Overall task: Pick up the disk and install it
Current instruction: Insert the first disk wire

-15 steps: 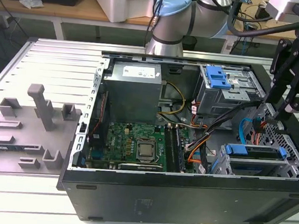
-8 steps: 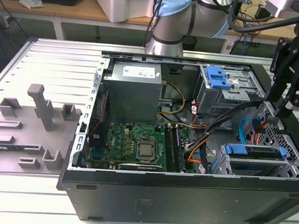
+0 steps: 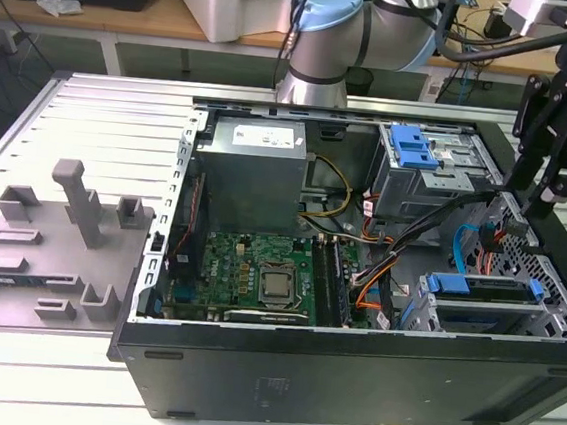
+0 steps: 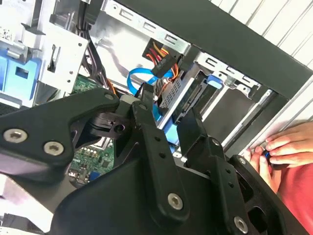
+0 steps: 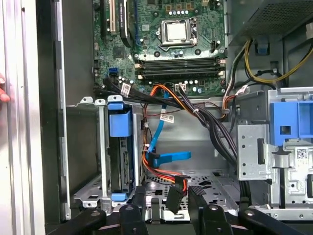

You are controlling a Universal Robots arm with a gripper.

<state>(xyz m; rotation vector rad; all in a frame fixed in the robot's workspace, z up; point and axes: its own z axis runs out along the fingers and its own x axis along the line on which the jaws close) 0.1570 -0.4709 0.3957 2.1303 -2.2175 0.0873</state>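
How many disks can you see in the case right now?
1: the disk sits in the drive cage at the exterior view's right, blue handle showing. Others may be hidden in the cage.

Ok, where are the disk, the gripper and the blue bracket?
disk (image 5: 120,122), first wrist view, its blue end handle.
gripper (image 3: 543,202), exterior view, midway between fingertips.
blue bracket (image 3: 416,145), exterior view, its top face.

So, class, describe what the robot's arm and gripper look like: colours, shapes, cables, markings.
The arm is silver-grey tubing with rounded joints and a light blue cap. The gripper is matt black, built of angular linked bars fastened with silver screws, with white lettering on its body. A black cable runs to it.
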